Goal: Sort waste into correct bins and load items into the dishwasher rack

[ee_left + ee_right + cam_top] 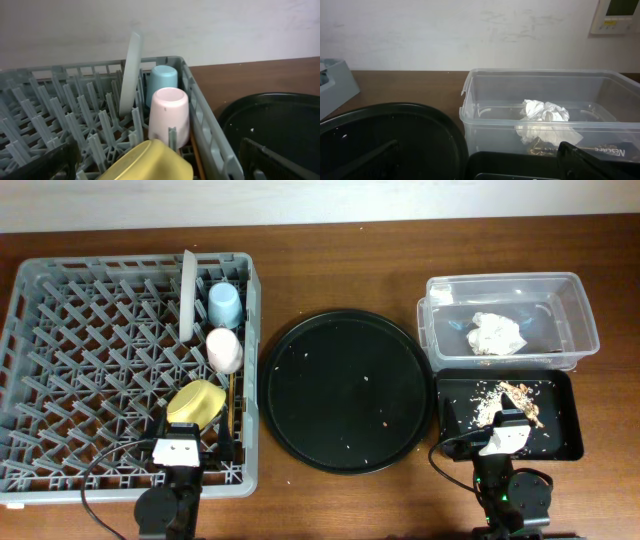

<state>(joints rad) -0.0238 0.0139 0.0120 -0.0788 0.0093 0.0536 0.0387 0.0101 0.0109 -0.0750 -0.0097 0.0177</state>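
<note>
Crumpled white paper tissue (497, 333) lies in the clear plastic rectangular tub (585, 320) at 2 o'clock; beige food scraps (500, 392) sit in the shallow black rectangular tray (560, 432) at 4 o'clock. Pale round plate (187, 285), blue cup (224, 304), pink cup (224, 350) and yellow bowl (196, 402) occupy the grey plastic rack (100, 266) at 9 o'clock. Left fingers (272, 161) and right fingers (595, 160) stand apart.

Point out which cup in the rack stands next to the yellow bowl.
The pink cup; it sits right by the yellow bowl, while the blue cup is beyond it, beside the upright plate.
</note>
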